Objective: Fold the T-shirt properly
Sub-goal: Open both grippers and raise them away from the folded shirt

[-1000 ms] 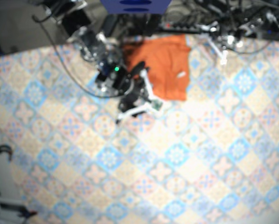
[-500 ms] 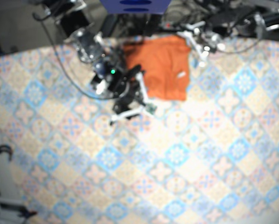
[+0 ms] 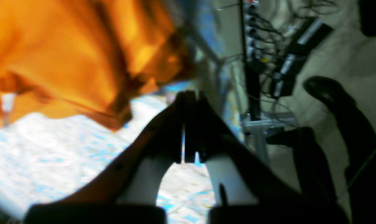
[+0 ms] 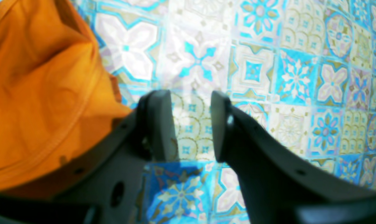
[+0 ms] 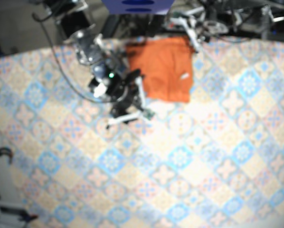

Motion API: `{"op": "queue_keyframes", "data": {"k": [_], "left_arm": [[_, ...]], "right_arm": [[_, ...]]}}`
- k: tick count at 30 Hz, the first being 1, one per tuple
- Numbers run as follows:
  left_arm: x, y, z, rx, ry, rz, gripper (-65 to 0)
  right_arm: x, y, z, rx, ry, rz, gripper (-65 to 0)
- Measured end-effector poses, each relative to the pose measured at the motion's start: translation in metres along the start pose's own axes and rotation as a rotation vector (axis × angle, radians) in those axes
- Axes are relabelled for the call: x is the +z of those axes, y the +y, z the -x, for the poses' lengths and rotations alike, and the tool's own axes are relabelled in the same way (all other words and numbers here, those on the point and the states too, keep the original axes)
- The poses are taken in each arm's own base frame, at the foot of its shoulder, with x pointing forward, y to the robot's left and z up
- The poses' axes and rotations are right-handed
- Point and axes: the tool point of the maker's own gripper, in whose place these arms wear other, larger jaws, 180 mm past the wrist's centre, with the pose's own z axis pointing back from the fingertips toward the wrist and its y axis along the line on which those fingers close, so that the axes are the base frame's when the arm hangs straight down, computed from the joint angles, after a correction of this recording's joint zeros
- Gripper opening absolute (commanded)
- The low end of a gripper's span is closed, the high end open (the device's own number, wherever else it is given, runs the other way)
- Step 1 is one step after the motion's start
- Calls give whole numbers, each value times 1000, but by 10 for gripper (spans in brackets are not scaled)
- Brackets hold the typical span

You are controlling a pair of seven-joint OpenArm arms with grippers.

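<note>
The T-shirt [image 4: 41, 93], left of the right fingers [image 4: 158, 124], is plain orange, with a small white patch [image 5: 184, 75], perhaps a label. The counter [image 4: 300, 77] between and beyond those fingers bears tiles of blue, cream and pink flowers and stars. The right fingers are dark grey, the left fingers [image 3: 172, 130] black.

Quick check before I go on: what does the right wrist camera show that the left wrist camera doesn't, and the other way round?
Only the right wrist view: the right gripper with jaws apart and holding nothing, bare tablecloth between them, and the T-shirt with its stitched hem beside one finger. Only the left wrist view: the left gripper with jaws closed together and nothing visible in them, cables beyond the table edge, and a small white tag on the shirt. Both show the orange T-shirt lying on the blue-patterned tablecloth.
</note>
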Motion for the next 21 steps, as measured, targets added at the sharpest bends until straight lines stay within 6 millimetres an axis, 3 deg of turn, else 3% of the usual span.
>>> {"op": "queue_keyframes", "data": {"k": [10, 14, 21], "left_arm": [[4, -8, -11, -43, -84, 33, -650], [3, -4, -26, -37, -118, 25, -650], [1, -5, -24, -36, -110, 31, -650]], "right_arm": [[-8, 8, 7, -8, 13, -27, -439], [-10, 8, 9, -11, 16, -32, -439], [-16, 6, 22, -48, 55, -32, -439]]}}
